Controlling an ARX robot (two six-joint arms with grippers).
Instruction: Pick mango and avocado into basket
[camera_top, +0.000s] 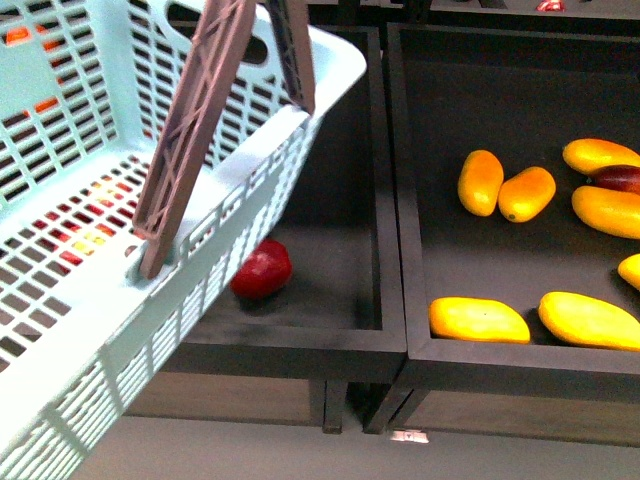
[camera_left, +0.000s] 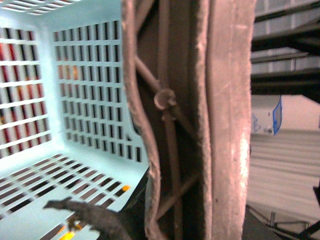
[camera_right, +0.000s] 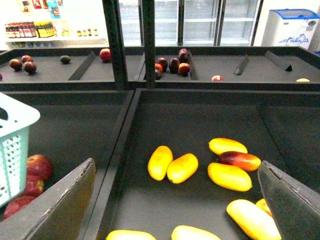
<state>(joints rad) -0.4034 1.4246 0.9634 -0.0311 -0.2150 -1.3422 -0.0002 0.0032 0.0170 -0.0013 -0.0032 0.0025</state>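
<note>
right gripper (camera_right: 176, 166) spread wide over mangoes (camera_top: 480, 182) lying in the right bin (camera_top: 500, 265). basket (camera_top: 90, 330) tilts at left, handles (camera_top: 190, 130) raised. can't tell the left gripper's grip.

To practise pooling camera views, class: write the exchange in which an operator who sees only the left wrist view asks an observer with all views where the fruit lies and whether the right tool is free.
Operator: I see only the basket from inside, with its handle close up. Where is the fruit to pick?
Observer: In the front view, mangoes lie in the right-hand bin, outside the basket.
Operator: Is the right tool free?
Observer: In the right wrist view, the right tool is open and holds nothing. It faces those mangoes.
</note>
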